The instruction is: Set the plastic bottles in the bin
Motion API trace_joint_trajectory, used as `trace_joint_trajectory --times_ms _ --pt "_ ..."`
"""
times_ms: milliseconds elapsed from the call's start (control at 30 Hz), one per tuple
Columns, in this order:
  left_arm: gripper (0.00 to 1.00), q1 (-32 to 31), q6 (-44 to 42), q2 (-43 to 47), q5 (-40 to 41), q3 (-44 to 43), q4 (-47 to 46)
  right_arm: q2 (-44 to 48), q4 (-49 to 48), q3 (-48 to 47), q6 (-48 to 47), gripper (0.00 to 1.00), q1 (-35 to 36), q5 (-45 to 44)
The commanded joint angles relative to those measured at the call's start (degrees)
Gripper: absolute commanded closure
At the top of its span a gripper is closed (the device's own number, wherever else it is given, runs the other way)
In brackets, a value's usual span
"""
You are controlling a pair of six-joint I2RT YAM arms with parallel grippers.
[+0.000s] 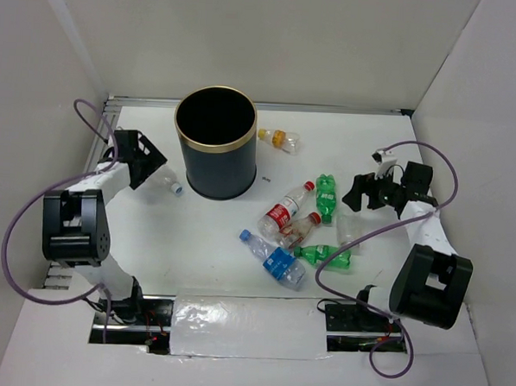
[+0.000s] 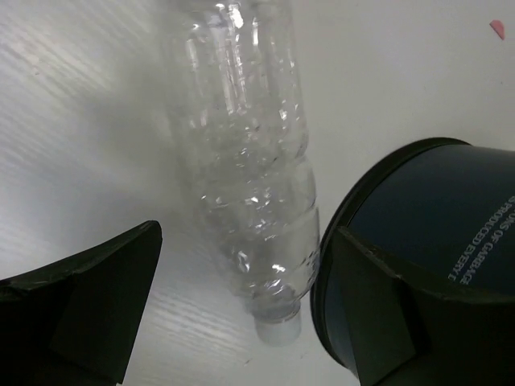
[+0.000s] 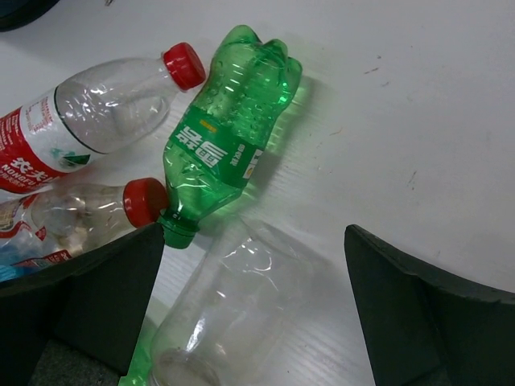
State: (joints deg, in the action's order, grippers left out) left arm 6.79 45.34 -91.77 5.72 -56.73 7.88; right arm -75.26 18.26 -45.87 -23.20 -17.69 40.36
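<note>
Bin (image 1: pixel 216 169) upright. Clear btl (image 1: pixel 163 186) lying at its 8 o'clock, yellow-capped btl (image 1: pixel 279 140) at 2. Other btls (image 1: pixel 283 213), maybe six, heaped at 4.

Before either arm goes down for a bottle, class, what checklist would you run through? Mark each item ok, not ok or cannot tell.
1. Left gripper open: ok.
2. Left bottle lies between its fingers: ok.
3. Bin clear of those fingers: cannot tell, it looks very close.
4. Right gripper open: ok.
5. Right bottle lies between its fingers: ok.
6. Bin upright, mouth free: ok.
</note>
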Motion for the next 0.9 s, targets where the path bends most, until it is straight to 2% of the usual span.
trace_joint_trajectory --times_ms 0,67,133,233,267,333,367,433,467,500,567,667,700,767,867 --pt "0.00 0.24 0.62 -3.58 -2.46 -5.30 -5.07 0.73 1.25 -2.47 -1.14 0.00 1.08 0.43" --pt "0.00 0.24 0.10 -8.05 -3.17 -7.51 -5.07 0.21 1.25 -2.47 -1.14 0.00 1.87 0.42" --pt "0.00 -0.37 -0.60 -11.66 -2.38 -11.88 -0.27 -0.66 1.25 -3.34 -1.14 0.00 3.45 -0.71" --pt "0.04 -0.90 -1.13 -15.97 -2.38 -12.27 0.91 -3.29 0.72 -6.94 -1.14 0.00 5.99 -1.34" --pt "0.16 -0.90 -1.13 -15.99 -2.38 -11.66 0.21 -4.27 0.72 -8.35 -1.14 0.00 6.87 -1.86" --pt "0.32 -0.90 -1.75 -16.69 -2.99 -9.73 -1.02 -8.03 0.72 -13.77 -1.85 0.00 9.94 -1.86" --pt "0.46 -0.90 -2.27 -17.21 -3.69 -9.72 -1.55 -9.45 0.72 -15.90 -3.50 0.00 10.92 -1.86" --pt "0.61 -0.90 -2.98 -17.22 -4.83 -9.01 -2.08 -12.52 0.03 -22.66 -4.04 0.00 13.72 -1.86" --pt "0.68 -0.90 -3.85 -17.83 -4.84 -9.01 -2.08 -16.11 -1.02 -25.12 -4.04 0.00 14.61 -1.86" --pt "0.83 -0.90 -4.73 -17.83 -4.84 -9.01 -2.08 -18.14 -1.03 -27.85 -4.57 0.00 15.31 -2.47" --pt "0.99 -0.90 -5.26 -16.43 -5.36 -9.01 -1.29 -25.06 -1.56 -36.89 -5.71 0.00 17.24 -2.48" --pt "1.00 -0.90 -7.63 -9.51 -6.41 -7.79 -1.28 -34.99 0.97 -50.07 -9.83 0.00 19.53 -1.86" --pt "1.00 -0.90 -9.03 -4.09 -7.64 -7.78 -1.29 -37.65 2.03 -57.16 -12.02 0.00 20.15 -1.86" --pt "1.00 -1.51 -10.44 1.82 -8.69 -8.39 -1.29 -44.83 5.45 -64.05 -13.36 0.00 21.99 -1.86" --pt "1.00 -2.66 -12.21 11.65 -8.70 -11.11 -0.24 -50.05 6.26 -73.19 -13.36 0.00 23.22 -3.35"
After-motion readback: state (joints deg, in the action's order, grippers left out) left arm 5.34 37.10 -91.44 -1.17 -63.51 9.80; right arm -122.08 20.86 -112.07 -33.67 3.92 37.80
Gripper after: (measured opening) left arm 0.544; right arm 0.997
